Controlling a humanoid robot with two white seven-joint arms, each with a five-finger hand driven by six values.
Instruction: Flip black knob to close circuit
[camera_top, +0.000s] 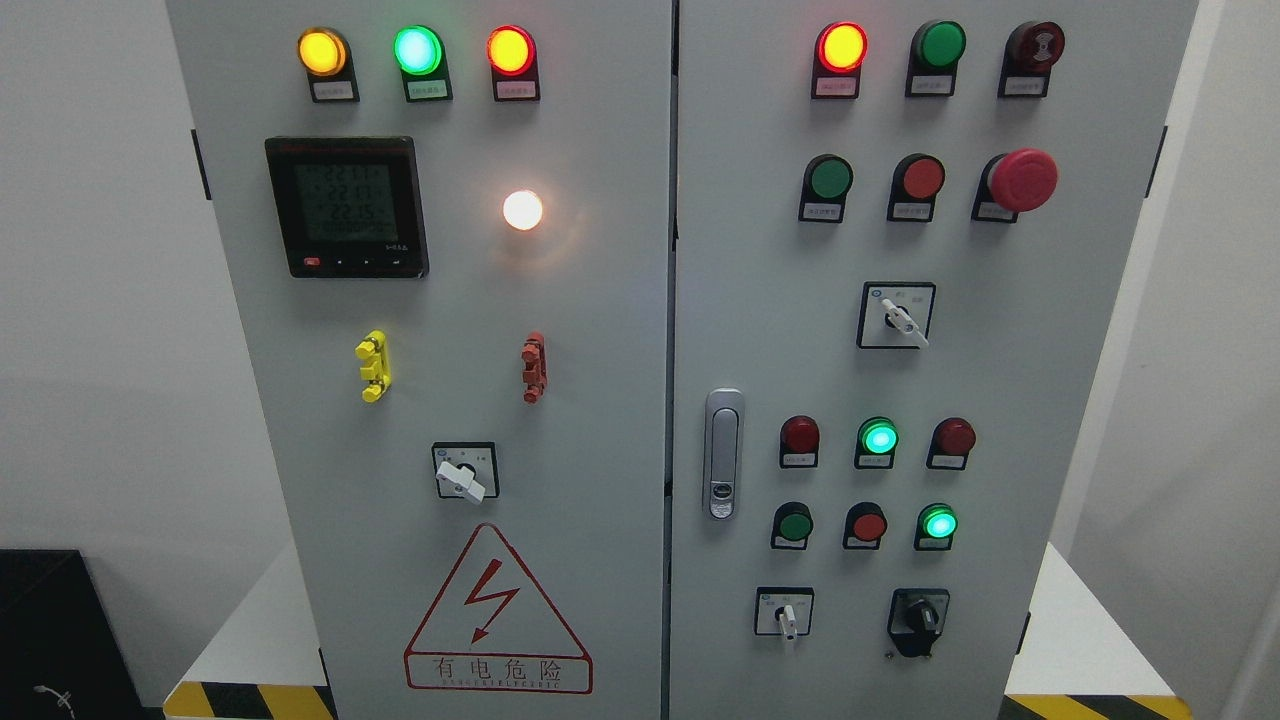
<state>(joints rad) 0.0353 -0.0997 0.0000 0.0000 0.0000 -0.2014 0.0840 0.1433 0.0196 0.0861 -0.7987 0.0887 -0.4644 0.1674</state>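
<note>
1. The black knob (918, 617) sits at the bottom right of the right-hand door (1080, 400) of the grey cabinet, the last control in the lowest row. Its handle runs roughly up and down, with the lower end hanging toward the floor.

2. Just to its left in the same row is a white-handled switch (786, 616), also pointing down. Above the pair are two rows of round buttons, among them a lit green lamp (938, 523) almost straight above the knob.

3. Further out, the door latch (722, 455) stands at the left edge of this door, and the warning triangle (497, 612) sits low on the left-hand door, level with the knob but well apart from it.

4. Neither hand shows in the head view, so I cannot tell whether the fingers are spread, curled or holding anything, and the knob is untouched.

5. Since no arm is visible, the knob's direction from either hand cannot be read. My judgement is that the right arm is the nearer one, as the knob lies right of the picture's middle, low on the panel, so the reach would come up from the lower right.

6. With the handle upright, the fingers would likely need to close across its sides before turning.
</note>
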